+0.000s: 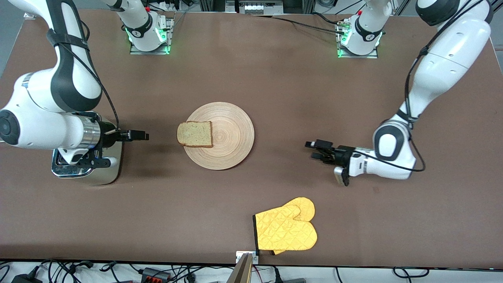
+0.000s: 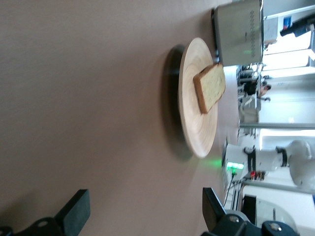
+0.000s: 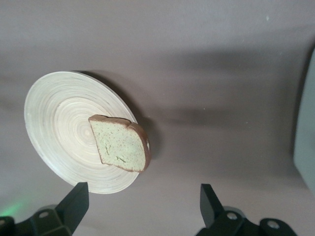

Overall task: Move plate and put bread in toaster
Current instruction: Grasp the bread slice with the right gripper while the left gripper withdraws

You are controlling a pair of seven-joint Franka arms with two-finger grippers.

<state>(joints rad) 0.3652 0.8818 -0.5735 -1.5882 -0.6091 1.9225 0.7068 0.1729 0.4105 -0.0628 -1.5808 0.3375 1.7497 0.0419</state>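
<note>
The wooden plate (image 1: 230, 135) lies mid-table. The bread (image 1: 195, 134) lies flat on the plate's rim toward the right arm's end, overhanging slightly. The toaster (image 1: 105, 169) stands toward the right arm's end, partly hidden under the right wrist. My right gripper (image 1: 143, 136) is open and empty over the table between toaster and plate. My left gripper (image 1: 314, 150) is open and empty, low over the table beside the plate toward the left arm's end. The left wrist view shows the plate (image 2: 194, 113), bread (image 2: 210, 87) and toaster (image 2: 238, 32). The right wrist view shows the plate (image 3: 59, 128) and bread (image 3: 120, 143).
A yellow oven mitt (image 1: 286, 230) lies near the table's front edge, nearer to the front camera than the plate. Cables run along the front edge and by the arm bases.
</note>
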